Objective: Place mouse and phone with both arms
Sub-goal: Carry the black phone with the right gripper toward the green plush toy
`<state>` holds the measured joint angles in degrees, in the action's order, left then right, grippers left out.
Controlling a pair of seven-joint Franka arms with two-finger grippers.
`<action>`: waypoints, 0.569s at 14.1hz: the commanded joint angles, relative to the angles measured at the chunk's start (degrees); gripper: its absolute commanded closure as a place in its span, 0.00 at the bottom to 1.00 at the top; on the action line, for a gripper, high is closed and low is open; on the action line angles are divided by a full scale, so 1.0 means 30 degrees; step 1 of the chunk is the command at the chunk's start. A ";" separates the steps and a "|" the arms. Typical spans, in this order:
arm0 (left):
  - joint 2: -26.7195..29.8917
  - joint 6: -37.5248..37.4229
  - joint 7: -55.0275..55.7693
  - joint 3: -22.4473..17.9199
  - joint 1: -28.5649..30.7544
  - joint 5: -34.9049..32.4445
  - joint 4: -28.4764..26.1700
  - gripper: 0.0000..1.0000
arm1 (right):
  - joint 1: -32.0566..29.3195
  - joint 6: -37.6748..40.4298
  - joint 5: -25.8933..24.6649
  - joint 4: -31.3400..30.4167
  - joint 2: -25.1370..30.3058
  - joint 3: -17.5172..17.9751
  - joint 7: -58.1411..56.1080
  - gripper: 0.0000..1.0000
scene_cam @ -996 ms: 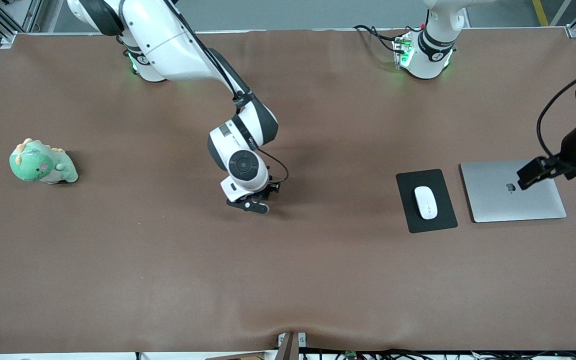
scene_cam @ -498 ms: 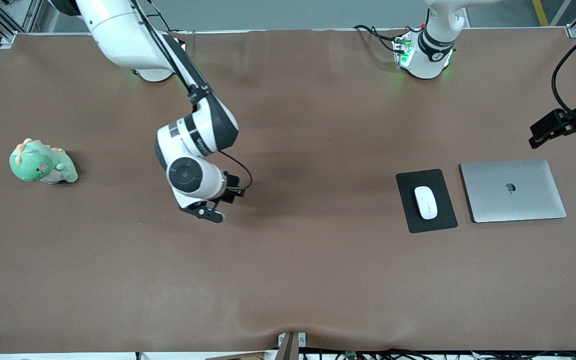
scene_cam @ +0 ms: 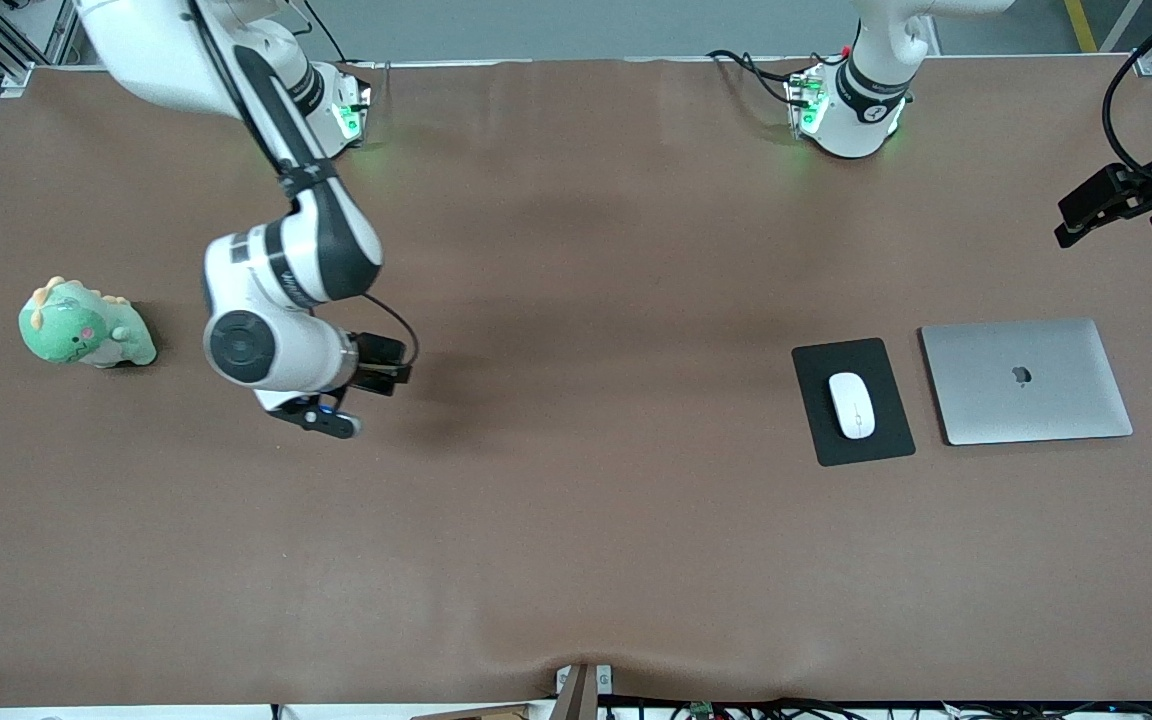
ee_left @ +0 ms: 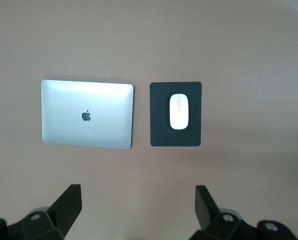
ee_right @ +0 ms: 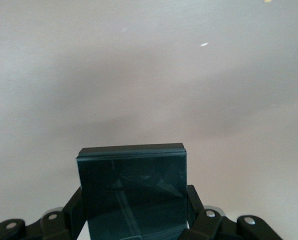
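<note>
The right pincer (scene_cam: 336,405) clamps the phone (ee_right: 132,192) over bare tabletop (scene_cam: 576,560) – carrying it; the left pincer (ee_left: 138,210), spread empty, waits at the mouse's (scene_cam: 851,404) two o'clock.

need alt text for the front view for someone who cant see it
The right gripper, shut on the black phone, hangs over bare brown table near a green plush dinosaur. Toward the left arm's end, a white mouse lies on a black mouse pad beside a closed silver laptop. The left gripper hangs open, high at that end.
</note>
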<state>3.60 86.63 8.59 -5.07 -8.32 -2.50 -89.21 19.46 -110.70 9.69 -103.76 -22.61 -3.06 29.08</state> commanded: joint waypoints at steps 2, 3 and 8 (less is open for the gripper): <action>0.0468 0.0274 -0.0138 -0.0215 -0.0009 0.0333 -0.0528 0.00 | -0.1767 -0.0218 -0.0096 -0.2558 0.2085 0.0345 -0.2045 1.00; 0.0469 0.0332 -0.0139 -0.0244 -0.0008 0.0363 -0.0470 0.00 | -0.2031 -0.0247 -0.0299 -0.2880 0.2261 0.0287 -0.2164 1.00; -0.0086 0.0858 -0.0285 -0.0274 0.0021 0.0305 -0.0323 0.00 | -0.3906 -0.0774 -0.1092 -0.4346 0.3081 0.0228 -0.4651 1.00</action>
<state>3.55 87.70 8.59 -5.42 -8.25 -2.49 -89.46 9.88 -111.81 7.34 -112.97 -16.96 -3.22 17.83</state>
